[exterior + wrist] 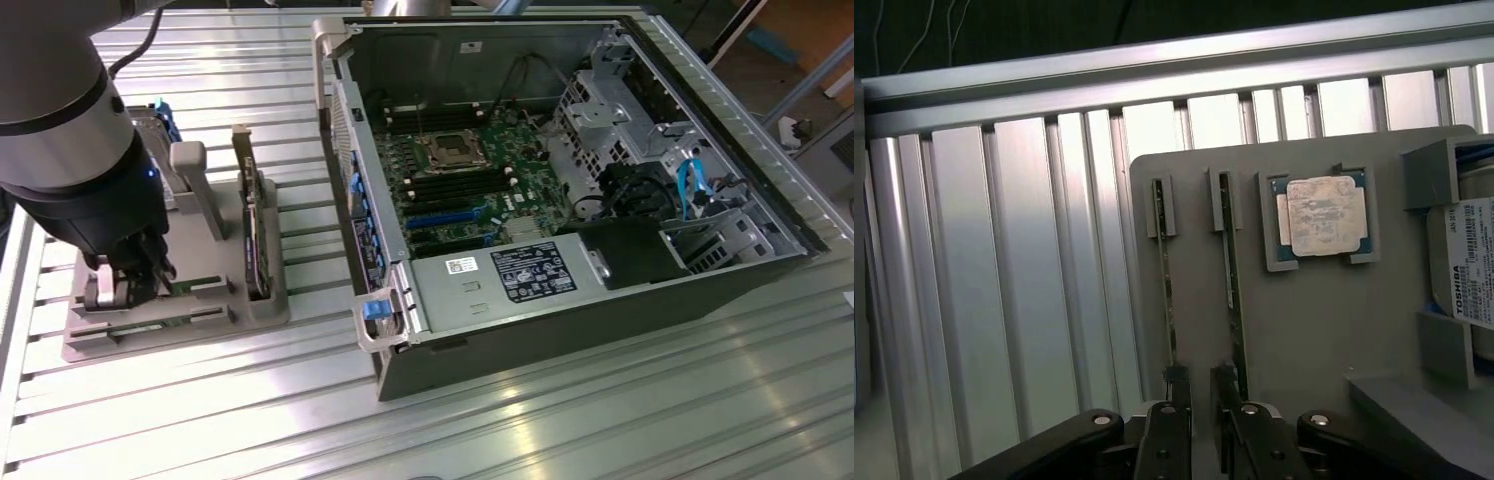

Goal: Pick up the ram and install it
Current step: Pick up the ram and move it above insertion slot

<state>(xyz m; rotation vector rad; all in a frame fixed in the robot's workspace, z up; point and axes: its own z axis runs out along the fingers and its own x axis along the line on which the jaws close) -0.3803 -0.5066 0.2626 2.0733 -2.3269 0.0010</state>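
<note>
While my claw [1200, 385] hovered parted and empty over the holder [1304, 320], a ram stick [1165, 290] ran lengthwise away from each fingertip [1177, 390]. Neither lay between.

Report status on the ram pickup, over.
Hand open, low over the gray holder. Two ram sticks on edge in their slots, neither gripped; hand at their near ends. Nothing in the way.

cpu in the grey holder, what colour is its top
Dull silver, rimmed by a greenish board; the cpu shows best in the wrist view.
</note>
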